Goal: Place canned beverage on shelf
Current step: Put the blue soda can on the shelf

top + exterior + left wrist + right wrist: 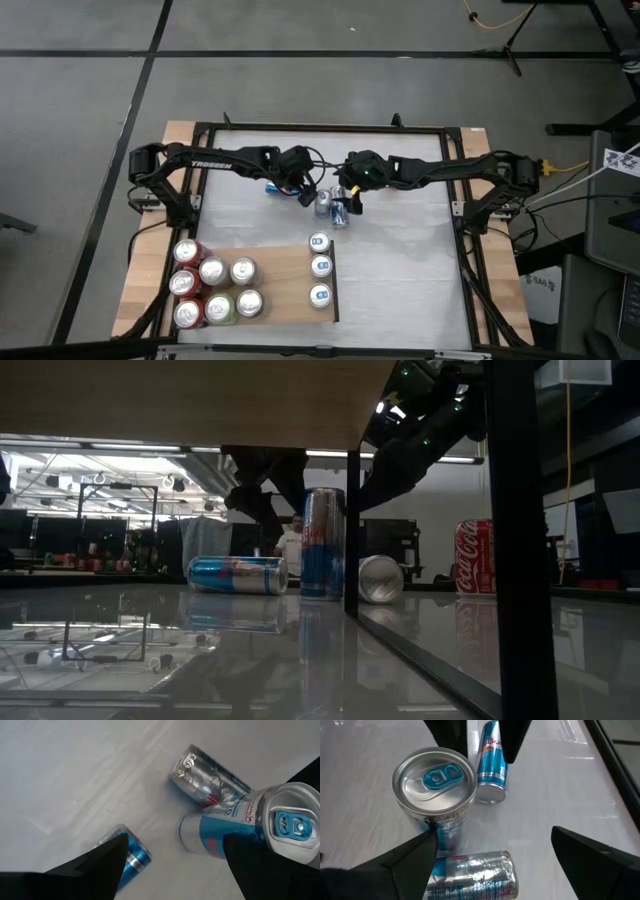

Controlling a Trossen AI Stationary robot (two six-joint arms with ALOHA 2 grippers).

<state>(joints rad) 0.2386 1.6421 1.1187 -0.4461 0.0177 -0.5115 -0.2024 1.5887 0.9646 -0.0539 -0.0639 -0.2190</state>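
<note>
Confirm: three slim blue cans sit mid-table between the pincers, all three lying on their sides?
Not all three. The low view shows one slim can standing upright; the blue can and the silver-ended can beside it lie on their sides.

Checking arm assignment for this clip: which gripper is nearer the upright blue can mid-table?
Right. The right gripper hangs open just beside the upright blue can; the left gripper sits farther off, open, between it and the lying blue can.

"TROSSEN" runs along the left arm; "Coca-Cola" script marks a red can.
</note>
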